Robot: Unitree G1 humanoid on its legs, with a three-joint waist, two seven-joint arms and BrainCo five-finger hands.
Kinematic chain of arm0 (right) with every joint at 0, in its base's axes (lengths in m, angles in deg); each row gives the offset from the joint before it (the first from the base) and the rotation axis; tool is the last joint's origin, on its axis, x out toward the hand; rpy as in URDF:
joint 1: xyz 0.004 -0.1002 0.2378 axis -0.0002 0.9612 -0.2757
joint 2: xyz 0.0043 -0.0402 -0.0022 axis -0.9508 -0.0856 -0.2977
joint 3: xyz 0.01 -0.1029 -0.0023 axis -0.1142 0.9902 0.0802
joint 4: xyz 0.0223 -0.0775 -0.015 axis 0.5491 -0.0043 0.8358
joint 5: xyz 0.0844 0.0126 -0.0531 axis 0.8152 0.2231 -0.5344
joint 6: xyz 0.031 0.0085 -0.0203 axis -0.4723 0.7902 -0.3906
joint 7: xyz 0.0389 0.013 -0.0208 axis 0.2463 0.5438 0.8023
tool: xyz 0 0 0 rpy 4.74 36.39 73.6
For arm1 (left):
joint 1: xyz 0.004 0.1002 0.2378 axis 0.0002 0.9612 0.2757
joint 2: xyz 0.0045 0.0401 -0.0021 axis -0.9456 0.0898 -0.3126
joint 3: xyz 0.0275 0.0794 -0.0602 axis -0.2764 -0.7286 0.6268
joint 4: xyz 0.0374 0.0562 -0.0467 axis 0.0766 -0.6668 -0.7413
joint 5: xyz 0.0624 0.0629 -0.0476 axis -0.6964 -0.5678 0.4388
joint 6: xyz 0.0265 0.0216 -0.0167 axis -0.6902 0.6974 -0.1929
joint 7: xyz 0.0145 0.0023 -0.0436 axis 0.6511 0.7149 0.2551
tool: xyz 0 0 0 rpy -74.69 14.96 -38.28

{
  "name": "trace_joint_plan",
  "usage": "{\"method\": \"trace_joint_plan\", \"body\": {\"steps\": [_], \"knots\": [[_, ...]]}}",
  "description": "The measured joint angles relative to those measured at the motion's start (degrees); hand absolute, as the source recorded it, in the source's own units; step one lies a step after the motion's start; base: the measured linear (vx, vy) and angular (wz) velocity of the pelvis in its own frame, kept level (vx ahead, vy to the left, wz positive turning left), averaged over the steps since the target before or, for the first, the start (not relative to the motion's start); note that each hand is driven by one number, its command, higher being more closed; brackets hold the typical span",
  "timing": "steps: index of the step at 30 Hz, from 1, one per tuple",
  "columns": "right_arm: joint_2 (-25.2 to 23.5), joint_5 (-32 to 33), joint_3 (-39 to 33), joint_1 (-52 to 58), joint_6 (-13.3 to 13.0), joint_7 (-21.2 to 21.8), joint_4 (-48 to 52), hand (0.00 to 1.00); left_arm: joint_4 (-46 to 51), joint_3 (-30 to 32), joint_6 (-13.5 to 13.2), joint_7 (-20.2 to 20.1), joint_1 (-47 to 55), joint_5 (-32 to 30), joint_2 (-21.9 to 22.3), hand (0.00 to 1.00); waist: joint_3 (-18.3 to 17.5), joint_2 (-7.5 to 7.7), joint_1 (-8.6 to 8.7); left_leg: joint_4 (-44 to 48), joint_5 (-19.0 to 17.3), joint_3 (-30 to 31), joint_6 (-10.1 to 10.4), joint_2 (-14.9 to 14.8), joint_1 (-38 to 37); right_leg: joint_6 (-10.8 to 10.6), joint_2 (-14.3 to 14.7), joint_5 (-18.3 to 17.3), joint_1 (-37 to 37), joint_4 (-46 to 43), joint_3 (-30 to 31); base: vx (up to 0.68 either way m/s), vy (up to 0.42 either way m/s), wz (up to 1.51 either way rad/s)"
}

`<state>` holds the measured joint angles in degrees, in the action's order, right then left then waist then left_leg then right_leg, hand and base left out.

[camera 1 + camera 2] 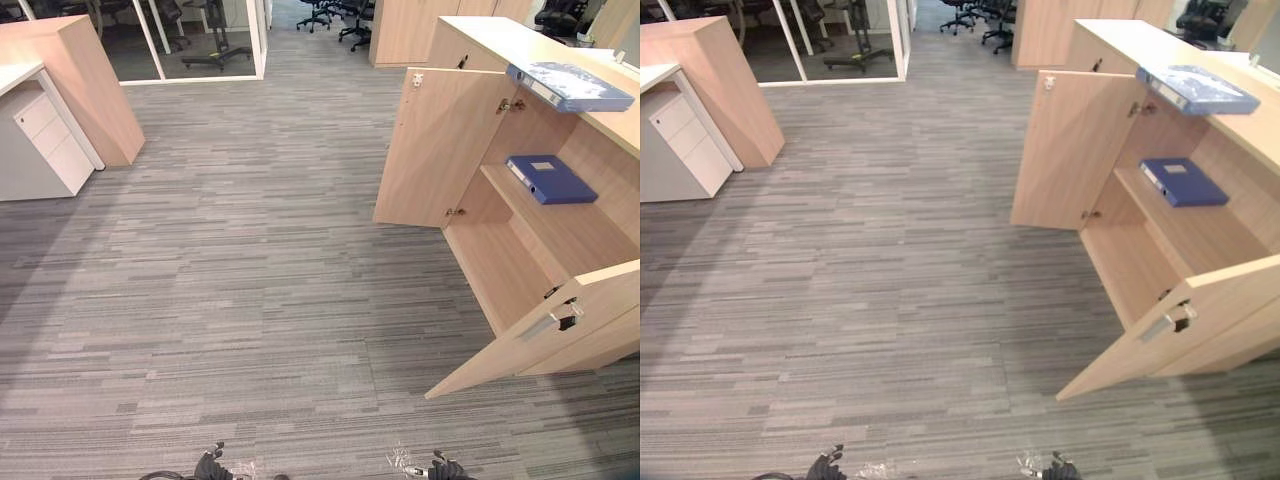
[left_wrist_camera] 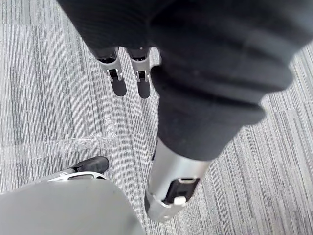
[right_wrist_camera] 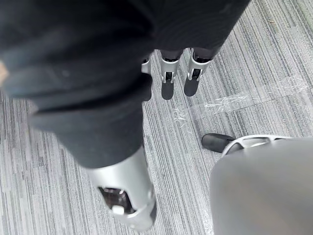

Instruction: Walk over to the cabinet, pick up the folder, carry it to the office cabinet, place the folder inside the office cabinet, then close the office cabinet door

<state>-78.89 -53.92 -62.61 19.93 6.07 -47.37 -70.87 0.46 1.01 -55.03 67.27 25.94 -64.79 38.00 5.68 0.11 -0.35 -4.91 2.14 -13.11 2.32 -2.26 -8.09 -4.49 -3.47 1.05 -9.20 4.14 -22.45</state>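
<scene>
Blue folder (image 1: 570, 87) atop cabinet (image 1: 440, 140): prob. stiff, light, slick; grip at spine. L hand (image 2: 143, 84), R hand (image 3: 167, 82): fingers straight, empty

Office: grey striped carpet (image 1: 250, 260), black swivel chairs (image 1: 352, 18), glass partition wall (image 1: 190, 50), white drawer pedestal (image 1: 52, 140), light-wood cabinet (image 1: 440, 150) shelving a dark blue folder (image 1: 550, 178).
</scene>
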Motion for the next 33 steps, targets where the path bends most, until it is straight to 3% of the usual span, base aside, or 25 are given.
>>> {"method": "trace_joint_plan", "body": {"steps": [6, 33], "knots": [[-3.4, -0.1, 0.1, -2.3, -0.1, 1.1, 0.0, 0.00, 0.0, -0.9, -0.1, -1.3, -0.4, 1.0, -0.6, 0.00, 0.4, 0.44, 0.02, 0.0, -0.3, -0.3, 0.4, 0.1, -0.3, -0.2, -0.2, -0.2, -0.2, -0.1, -0.1, 0.00, 0.000, 0.00], [-4.2, 0.0, 1.1, -3.1, -0.2, 0.3, 0.1, 0.00, 1.2, -2.2, -1.8, 1.5, -0.7, -4.9, -1.7, 0.00, 2.2, 2.06, -0.02, -0.1, -0.4, -0.6, 0.6, 0.6, -1.1, -0.2, -0.8, -0.2, -0.9, -0.3, -0.7, 0.00, 0.000, 0.00]]}}
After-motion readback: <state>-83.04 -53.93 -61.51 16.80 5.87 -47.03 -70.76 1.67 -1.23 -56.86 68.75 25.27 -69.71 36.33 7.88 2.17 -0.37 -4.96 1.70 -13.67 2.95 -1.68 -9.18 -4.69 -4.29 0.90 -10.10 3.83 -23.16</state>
